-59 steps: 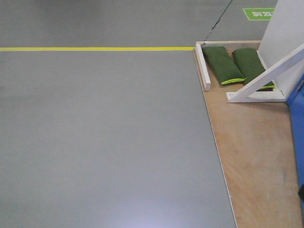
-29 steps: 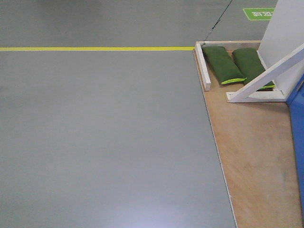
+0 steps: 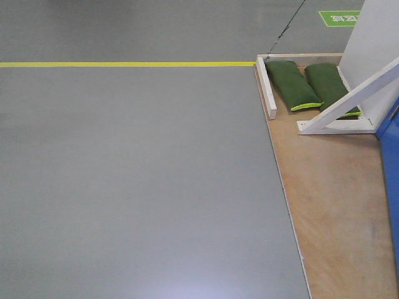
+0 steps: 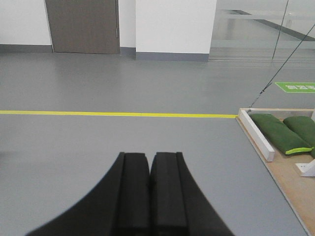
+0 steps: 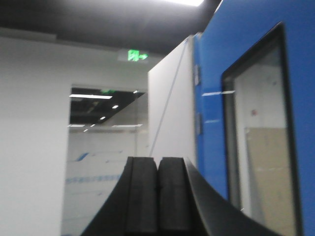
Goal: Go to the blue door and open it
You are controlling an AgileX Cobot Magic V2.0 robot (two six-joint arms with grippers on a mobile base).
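- At the right edge of the front view, a narrow strip of the blue door shows beside the plywood base; the rest of the door is cut off by the frame
- On the far end of that base lie two green sandbags side by side, each with a bright yellow-green end; a low white rail borders them on the left
- Just right of the sandbags stands the white panel, with a slanted white brace running from it down to the base; the brace crosses over the right-hand sandbag
- Left of the base spreads the grey floor; a yellow line crosses it and ends at the base's far corner; a green floor sign lies beyond
- From the left wrist view, the left gripper is closed on nothing, its black pads pressed together; it points over the grey floor toward the yellow line, with the sandbags off to its right and a brown door in the far wall
- From the right wrist view, the right gripper is likewise closed and empty; it is raised and aimed upward; the blue door fills the right side of that view, with a dark-framed window set in it; the white panel adjoins the door on its left; a lit green exit sign hangs in the background
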